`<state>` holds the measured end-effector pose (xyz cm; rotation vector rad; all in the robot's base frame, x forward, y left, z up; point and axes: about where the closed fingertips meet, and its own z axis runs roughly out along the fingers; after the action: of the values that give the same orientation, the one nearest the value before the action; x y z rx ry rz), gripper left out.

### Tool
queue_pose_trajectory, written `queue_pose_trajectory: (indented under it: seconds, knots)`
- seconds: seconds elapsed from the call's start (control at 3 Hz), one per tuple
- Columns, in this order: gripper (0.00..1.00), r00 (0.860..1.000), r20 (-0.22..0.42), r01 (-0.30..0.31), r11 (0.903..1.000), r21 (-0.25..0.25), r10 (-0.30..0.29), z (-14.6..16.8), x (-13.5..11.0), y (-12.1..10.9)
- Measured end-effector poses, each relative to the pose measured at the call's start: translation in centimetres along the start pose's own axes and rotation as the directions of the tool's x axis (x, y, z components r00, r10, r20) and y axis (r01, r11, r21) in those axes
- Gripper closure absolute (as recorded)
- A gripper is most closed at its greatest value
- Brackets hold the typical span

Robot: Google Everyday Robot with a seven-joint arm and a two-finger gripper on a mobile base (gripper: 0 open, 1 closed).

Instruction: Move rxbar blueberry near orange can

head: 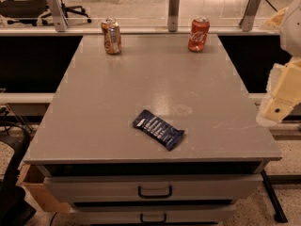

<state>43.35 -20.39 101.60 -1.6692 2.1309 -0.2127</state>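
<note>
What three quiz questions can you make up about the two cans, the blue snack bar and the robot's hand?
1. True or false: the rxbar blueberry is touching the orange can.
2. Which thing stands at the back right of the table? A) the red can B) the orange can C) the rxbar blueberry
3. Fill in the word: the gripper hangs beside the table's ___ edge, away from the bar and both cans.

Key: 1 false, the bar lies near the front and the orange can stands at the back left. 2 A. 3 right.
</note>
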Motion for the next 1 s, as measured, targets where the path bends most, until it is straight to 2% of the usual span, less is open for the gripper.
queue_pose_trajectory:
  seconds: [0.33, 0.67, 1.0]
  knots:
    - [0.0, 1.0, 0.007, -0.001, 1.0, 0.009, 0.001, -0.3, -0.2, 0.0]
    - [0.0, 0.998, 0.052, -0.032, 0.9994, 0.014, 0.031, 0.7, -0.7, 0.5]
    - [0.0, 0.987, 0.135, -0.094, 0.995, 0.036, 0.088, 1.8, -1.4, 1.3]
